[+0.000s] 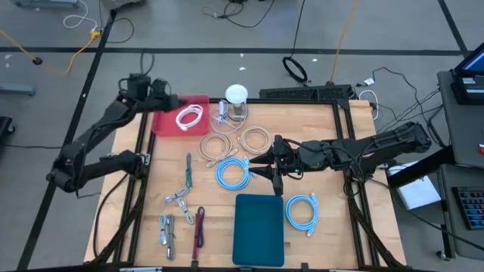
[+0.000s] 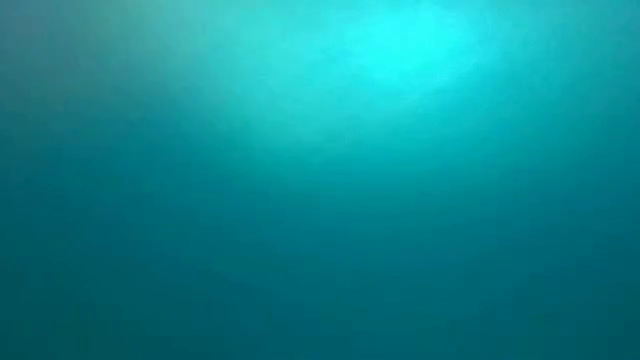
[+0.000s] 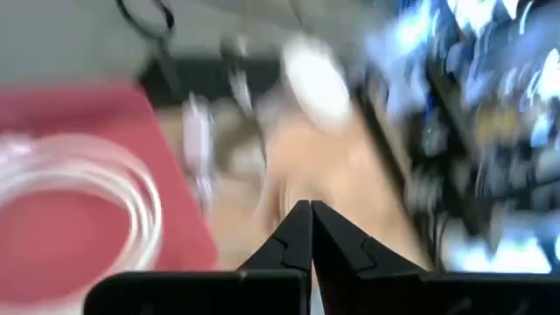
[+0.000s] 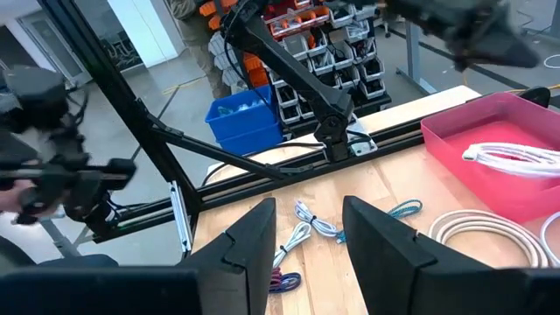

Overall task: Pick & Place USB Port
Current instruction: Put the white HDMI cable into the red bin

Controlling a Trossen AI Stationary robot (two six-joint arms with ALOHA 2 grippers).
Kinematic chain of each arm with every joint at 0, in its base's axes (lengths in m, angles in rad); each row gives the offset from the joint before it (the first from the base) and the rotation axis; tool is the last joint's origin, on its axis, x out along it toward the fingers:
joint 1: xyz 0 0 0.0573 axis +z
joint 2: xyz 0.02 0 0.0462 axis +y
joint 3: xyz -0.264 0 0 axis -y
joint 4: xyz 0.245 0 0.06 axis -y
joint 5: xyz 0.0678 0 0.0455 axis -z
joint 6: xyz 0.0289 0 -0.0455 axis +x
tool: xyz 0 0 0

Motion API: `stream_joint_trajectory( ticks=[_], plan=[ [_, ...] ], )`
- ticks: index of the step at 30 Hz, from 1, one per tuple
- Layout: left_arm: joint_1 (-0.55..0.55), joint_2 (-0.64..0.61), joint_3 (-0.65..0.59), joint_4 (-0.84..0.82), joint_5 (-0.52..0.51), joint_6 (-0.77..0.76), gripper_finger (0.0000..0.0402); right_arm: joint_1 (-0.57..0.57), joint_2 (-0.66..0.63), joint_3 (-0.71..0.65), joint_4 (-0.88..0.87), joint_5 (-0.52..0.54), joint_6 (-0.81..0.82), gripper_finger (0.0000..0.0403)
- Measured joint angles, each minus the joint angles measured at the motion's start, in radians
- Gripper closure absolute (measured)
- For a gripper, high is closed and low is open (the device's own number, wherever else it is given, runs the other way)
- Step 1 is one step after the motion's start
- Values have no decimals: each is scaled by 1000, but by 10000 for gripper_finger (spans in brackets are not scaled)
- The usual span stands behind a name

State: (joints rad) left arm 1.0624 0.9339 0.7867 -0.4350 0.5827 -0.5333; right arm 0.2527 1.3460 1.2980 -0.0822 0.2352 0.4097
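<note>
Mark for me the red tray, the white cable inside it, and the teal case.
red tray [image 1: 162, 123]: high view, bare floor near its left wall.
white cable [image 1: 189, 117]: high view, on the coil's loops.
teal case [image 1: 259, 230]: high view, middle of its top face.

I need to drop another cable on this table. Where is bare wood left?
Bare wood lies at the back right, behind the right arm, and at the front right corner beside the blue cable. The middle is crowded with coiled cables between the red tray and the teal pad.
</note>
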Motion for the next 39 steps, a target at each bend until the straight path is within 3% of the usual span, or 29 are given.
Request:
stream_joint_trajectory(
  ticks=[2,4,6,9,22,29,39],
  plan=[
    [-38,0,63,-255,-67,120,398,0,0,0,0,0,-1,273],
    [-79,0,98,-472,-246,210,399,0,0,0,0,0,-1,273],
    [-107,0,96,-584,-417,237,399,0,0,0,0,0,-2,273],
    [-115,1,53,-602,-508,248,400,0,0,0,1,0,-2,273],
    [-116,80,-207,-245,-422,157,401,4,0,0,3,27,15,273],
    [-116,133,-218,-113,-382,145,401,5,0,0,3,27,23,273],
    [-152,166,-218,-70,-322,97,401,5,0,0,3,31,23,273]
  ],
)
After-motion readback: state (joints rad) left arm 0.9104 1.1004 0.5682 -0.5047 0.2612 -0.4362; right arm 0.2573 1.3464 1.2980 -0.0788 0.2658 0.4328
